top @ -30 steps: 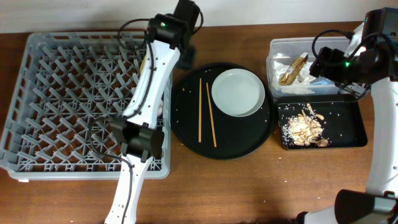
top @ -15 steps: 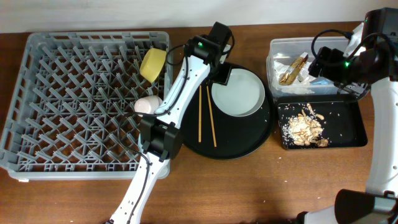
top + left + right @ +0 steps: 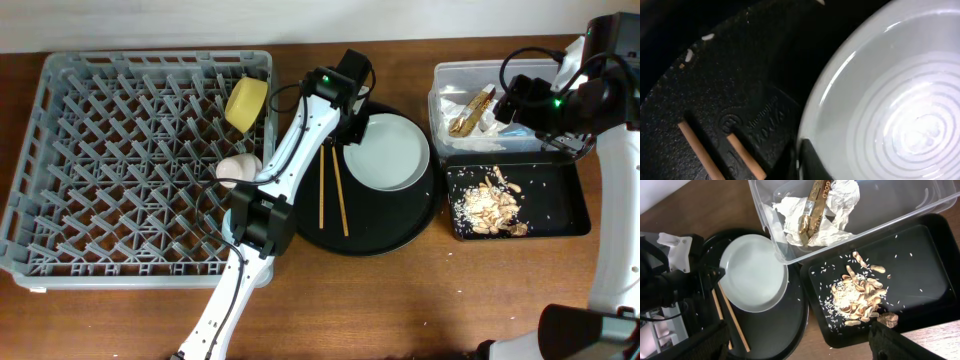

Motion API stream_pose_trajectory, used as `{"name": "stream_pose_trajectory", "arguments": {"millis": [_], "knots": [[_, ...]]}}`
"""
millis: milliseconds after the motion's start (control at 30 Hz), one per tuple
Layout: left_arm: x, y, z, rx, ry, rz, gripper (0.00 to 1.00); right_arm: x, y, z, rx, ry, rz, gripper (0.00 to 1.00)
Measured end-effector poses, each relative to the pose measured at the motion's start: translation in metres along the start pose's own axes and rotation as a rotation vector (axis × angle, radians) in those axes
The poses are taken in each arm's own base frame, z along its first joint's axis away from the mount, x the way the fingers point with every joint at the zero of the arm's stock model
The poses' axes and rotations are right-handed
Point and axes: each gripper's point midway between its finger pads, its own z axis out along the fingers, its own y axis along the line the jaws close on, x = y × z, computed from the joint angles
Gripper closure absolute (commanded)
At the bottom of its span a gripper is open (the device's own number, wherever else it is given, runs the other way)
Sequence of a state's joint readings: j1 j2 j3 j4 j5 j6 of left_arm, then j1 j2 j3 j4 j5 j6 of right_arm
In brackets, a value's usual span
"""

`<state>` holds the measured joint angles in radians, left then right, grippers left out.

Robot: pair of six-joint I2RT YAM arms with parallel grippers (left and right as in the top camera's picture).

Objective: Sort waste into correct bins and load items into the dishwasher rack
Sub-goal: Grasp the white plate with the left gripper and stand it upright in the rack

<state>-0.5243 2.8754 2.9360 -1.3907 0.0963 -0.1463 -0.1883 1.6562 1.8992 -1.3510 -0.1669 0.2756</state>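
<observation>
Two dark fingertips in left wrist view, cut off at bottom edge, right at rim of plate (image 3: 890,110). Can't tell grip of left gripper (image 3: 352,128) from that; jaws hidden under wrist housing in overhead. Sits at plate's left rim, centre of overhead frame.

Wide spread on right gripper (image 3: 802,344): fingers at the two bottom corners of its wrist view, nothing between. Hangs over clear tub (image 3: 470,68), upper right of overhead frame; tub's right part covered by arm there.

Locations:
- plate on round black tray (image 3: 380,225), centre
- two chopsticks (image 3: 322,185) just left of plate, side by side, same tray, upper ends near left gripper
- at right edge of dishwasher rack (image 3: 150,55): yellow bowl (image 3: 246,102), pink cup (image 3: 238,168), cup partly behind left arm
- in tub: napkins with wrapper (image 3: 815,205)
- lower right, in shallow black tray (image 3: 930,270) touching tub: food scraps (image 3: 860,297)

Room: plate's right rim just beside tub's lower-left corner, tight. Round tray's left edge just beside rack. Open wood along bottom of overhead frame.
</observation>
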Motion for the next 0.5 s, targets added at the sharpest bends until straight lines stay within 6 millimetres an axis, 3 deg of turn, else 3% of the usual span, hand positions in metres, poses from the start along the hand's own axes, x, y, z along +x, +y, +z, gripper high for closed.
{"name": "stream_pose_trajectory", "arguments": {"millis": [167, 267, 300, 367, 433, 500], "knots": [[0.003, 0.0, -0.006, 0.007, 0.011, -0.007, 1.0, 0.0, 0.0, 0.0, 0.0, 0.0, 0.0, 0.1], [-0.002, 0.01, -0.043, 0.008, -0.024, -0.022, 1.0, 0.0, 0.0, 0.0, 0.0, 0.0, 0.0, 0.1], [-0.008, 0.019, -0.061, 0.006, -0.061, -0.033, 1.0, 0.0, 0.0, 0.0, 0.0, 0.0, 0.0, 0.1], [-0.022, 0.048, -0.119, -0.029, -0.16, -0.075, 1.0, 0.0, 0.0, 0.0, 0.0, 0.0, 0.0, 0.1], [-0.023, 0.073, -0.182, -0.1, -0.248, -0.107, 1.0, 0.0, 0.0, 0.0, 0.0, 0.001, 0.001, 0.1], [-0.014, 0.096, -0.26, -0.193, -0.366, -0.143, 1.0, 0.0, 0.0, 0.0, -0.001, 0.0, 0.0, 0.1]]}}
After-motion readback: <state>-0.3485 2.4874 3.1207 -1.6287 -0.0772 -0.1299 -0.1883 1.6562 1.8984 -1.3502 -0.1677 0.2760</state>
